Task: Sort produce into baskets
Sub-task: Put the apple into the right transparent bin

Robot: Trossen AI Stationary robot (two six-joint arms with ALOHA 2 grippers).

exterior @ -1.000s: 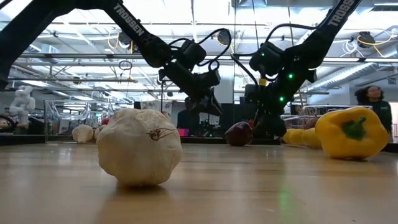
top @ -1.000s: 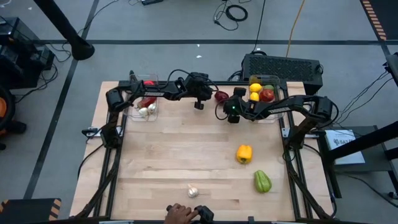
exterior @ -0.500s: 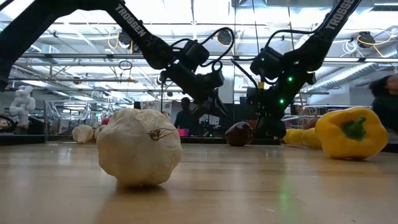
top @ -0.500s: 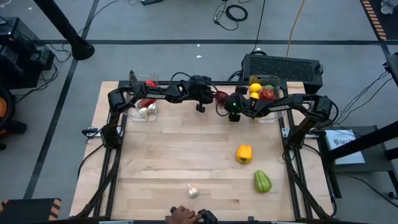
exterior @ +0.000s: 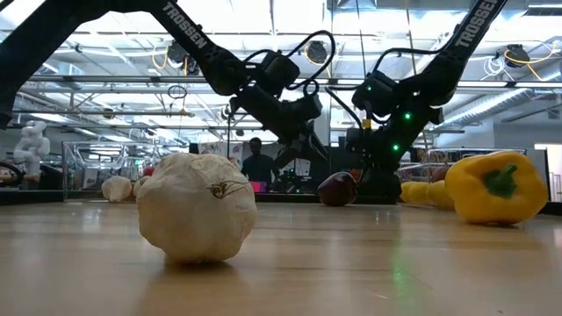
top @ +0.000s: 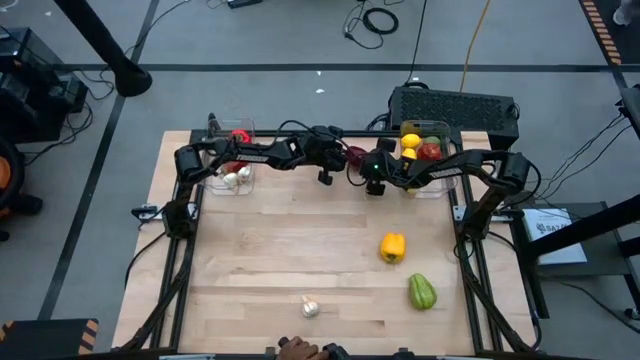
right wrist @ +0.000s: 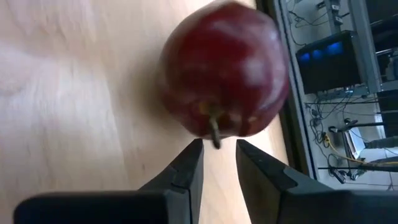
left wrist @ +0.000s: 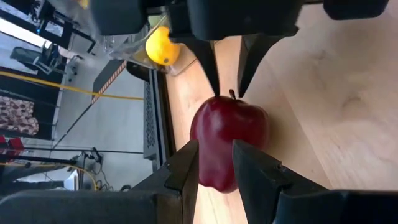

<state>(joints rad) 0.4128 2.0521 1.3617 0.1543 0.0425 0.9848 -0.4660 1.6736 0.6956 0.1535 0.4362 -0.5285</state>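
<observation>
I see both claws at the red apple (top: 357, 155) (on the desk (top: 300, 260)): left claw (top: 343, 158) and right claw (top: 367, 172) each nearly closed, gripping nothing.

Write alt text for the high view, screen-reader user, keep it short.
Seen from above, the left gripper and right gripper meet from opposite sides at a red apple near the table's far edge, between two clear baskets holding produce. A yellow pepper, green pepper and garlic bulb lie loose nearer the front.
</observation>
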